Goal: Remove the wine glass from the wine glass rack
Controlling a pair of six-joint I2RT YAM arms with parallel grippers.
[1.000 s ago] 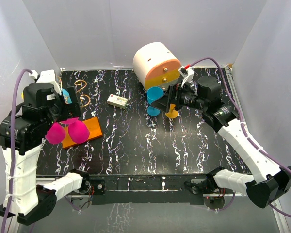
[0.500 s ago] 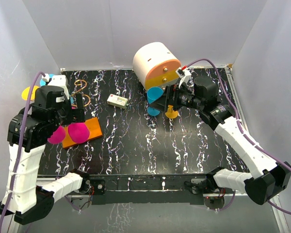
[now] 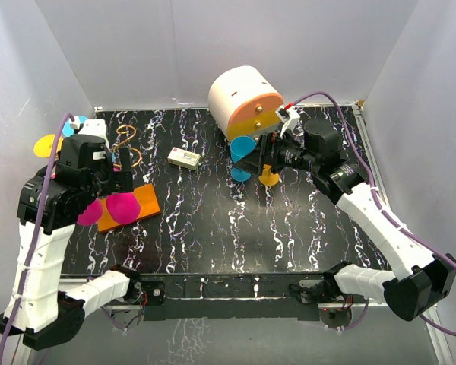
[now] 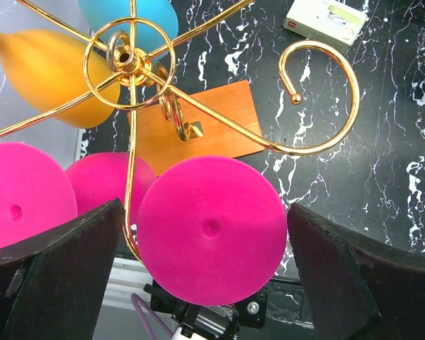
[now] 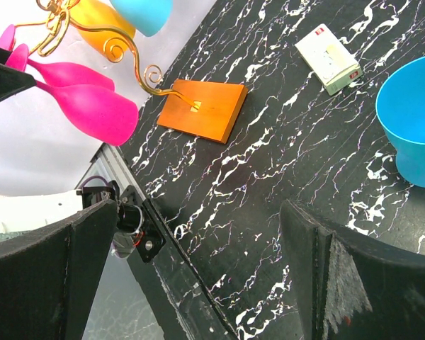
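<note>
Left tool (image 4: 205, 207) open, perhaps flanking wine glass (image 4: 211, 230)

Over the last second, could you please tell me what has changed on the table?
The left gripper moved a little lower above the rack, uncovering the yellow glass. The right gripper barely moved. Nothing was gripped or released; both grippers stayed open. The pink glasses, box, blue cup and cabinet did not move.
</note>
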